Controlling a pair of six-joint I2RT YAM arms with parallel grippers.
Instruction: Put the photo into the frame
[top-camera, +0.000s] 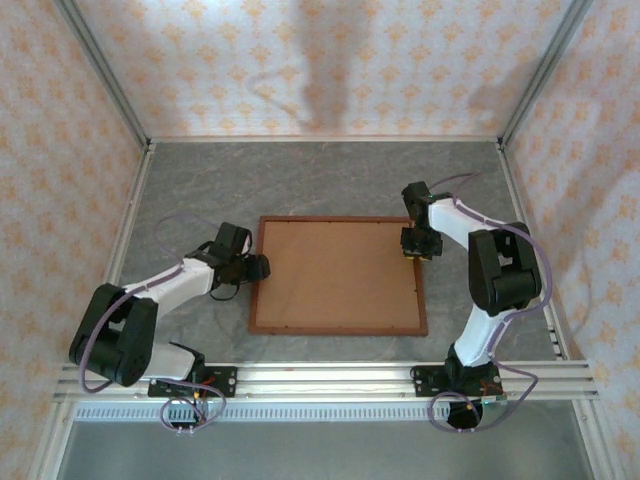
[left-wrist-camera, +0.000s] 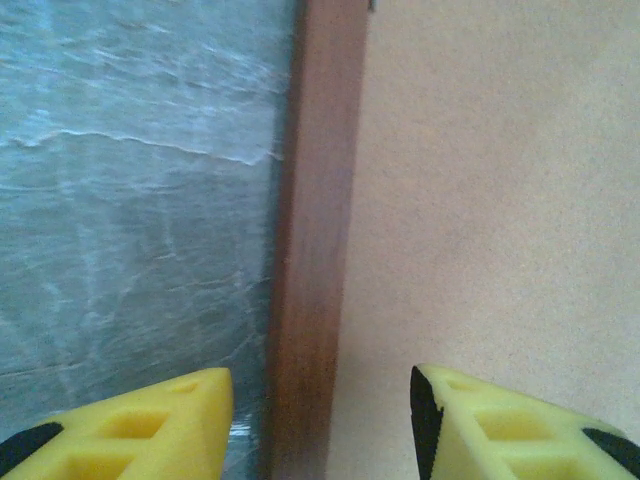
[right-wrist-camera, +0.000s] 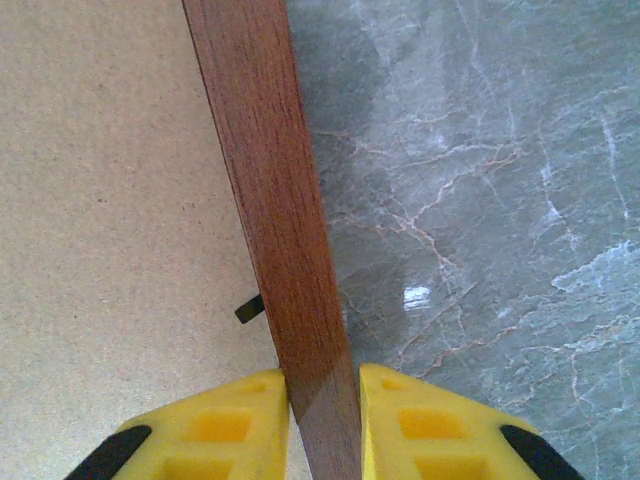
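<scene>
Left wrist view: the yellow fingers of the left claw stand apart, open. One rail of the frame runs straight ahead between them with a gap on either side, so nothing is held. The grey table lies to the claw's left and the brown board to its right.

Right wrist view: the right claw is closed on the opposite rail, both pads pressed against the wood. The board lies on its left and bare table on its right. A small black tab sits on the board just ahead of the left pad.

Top view: the frame lies flat, back up, between the two claws, with the board filling it. I cannot tell whether the photo is beneath the board.

It looks like a two-sided hold on the frame is being set up or let go. If the left claw is to grip, the rail should sit midway between its pads. It should close squarely on the wood, not on the board's edge. Any lift should rise evenly on both sides, or the frame may twist and the board slide out. The right claw's grip should stay clear of the tab.
</scene>
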